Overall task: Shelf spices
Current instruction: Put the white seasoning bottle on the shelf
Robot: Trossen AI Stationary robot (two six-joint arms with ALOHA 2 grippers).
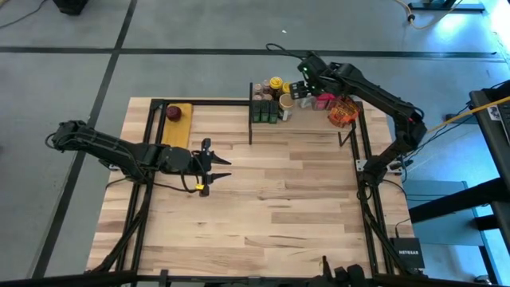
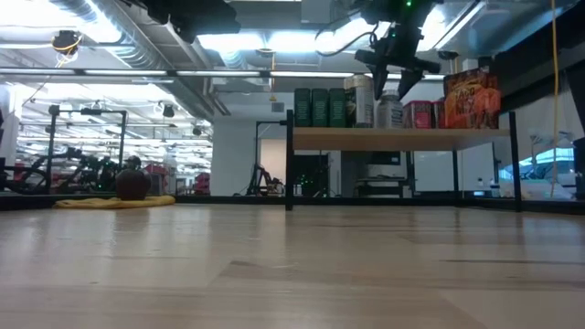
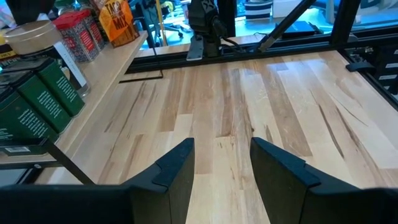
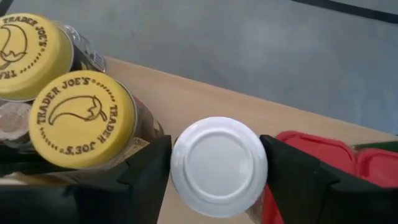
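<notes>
1. The white-lidded jar stands on the shelf at the far right of the tabletop, in the back row of the spices.
2. The right gripper hangs over that jar with one dark finger on each side of the lid; the fingers meet the lid's rim, so the jaws are closed on it.
3. Just left of the white lid stand two jars with yellow lids; on its right are red boxes. These neighbours crowd the fingers on both sides.
4. Further left on the shelf stand three dark rectangular tins, with a tan-lidded jar beside them. At the right end of the shelf stands an orange packet.
5. From table height, the tins, jars, red boxes and orange packet show in a line along the board, with the right arm coming down on them from above.
6. The left gripper hovers over the bare tabletop, left of centre and well apart from the shelf, its jaws apart and holding nothing.
7. At the far left corner a dark red round thing lies on a yellow pad.
</notes>
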